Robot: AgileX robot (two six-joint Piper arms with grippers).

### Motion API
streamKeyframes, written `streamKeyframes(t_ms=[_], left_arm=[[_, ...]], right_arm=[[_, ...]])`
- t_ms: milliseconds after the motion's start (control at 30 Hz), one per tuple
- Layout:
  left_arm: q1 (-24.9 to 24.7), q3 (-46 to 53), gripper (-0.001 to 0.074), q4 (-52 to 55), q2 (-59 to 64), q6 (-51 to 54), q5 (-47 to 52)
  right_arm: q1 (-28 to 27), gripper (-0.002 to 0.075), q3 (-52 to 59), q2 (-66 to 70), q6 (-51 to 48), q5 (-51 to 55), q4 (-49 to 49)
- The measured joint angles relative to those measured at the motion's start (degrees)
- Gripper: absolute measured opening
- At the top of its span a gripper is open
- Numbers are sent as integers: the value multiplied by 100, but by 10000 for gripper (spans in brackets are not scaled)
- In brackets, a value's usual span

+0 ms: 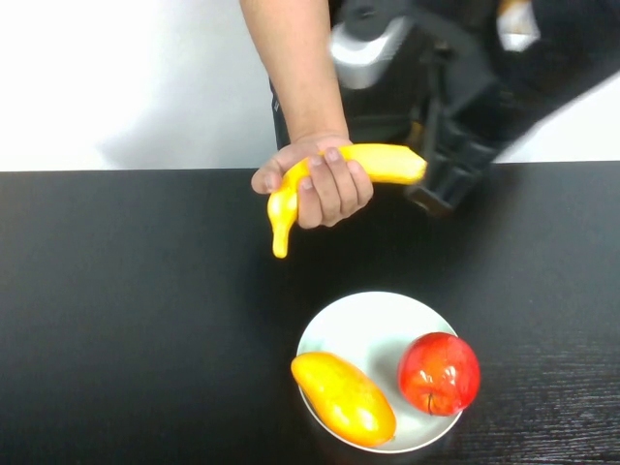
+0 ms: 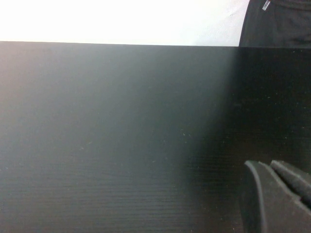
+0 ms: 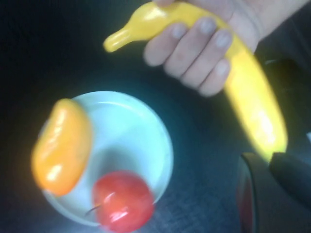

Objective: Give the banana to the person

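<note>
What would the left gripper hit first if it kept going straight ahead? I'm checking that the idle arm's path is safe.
Probably nothing nearby. The left gripper sits low over the bare black table, away from the banana held by the person's hand. Past the far edge stands the person; depth is unclear.

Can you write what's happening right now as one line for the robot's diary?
handover | right gripper shut beside banana end | person's hand gripping banana | left gripper parked over table | mango, apple on plate
</note>
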Motion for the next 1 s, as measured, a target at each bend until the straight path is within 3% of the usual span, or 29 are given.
streamKeyframes(t_ms=[600, 733, 1000], left_arm=[[0, 0, -4, 0, 0, 0, 0], [0, 0, -4, 0, 0, 0, 0], [0, 0, -4, 0, 0, 0, 0]], right_arm=[[-183, -7, 845, -960, 494, -15, -99], [-830, -7, 2237, -1771, 390, -1235, 279], [-2681, -7, 6486, -4431, -12, -4666, 1559]])
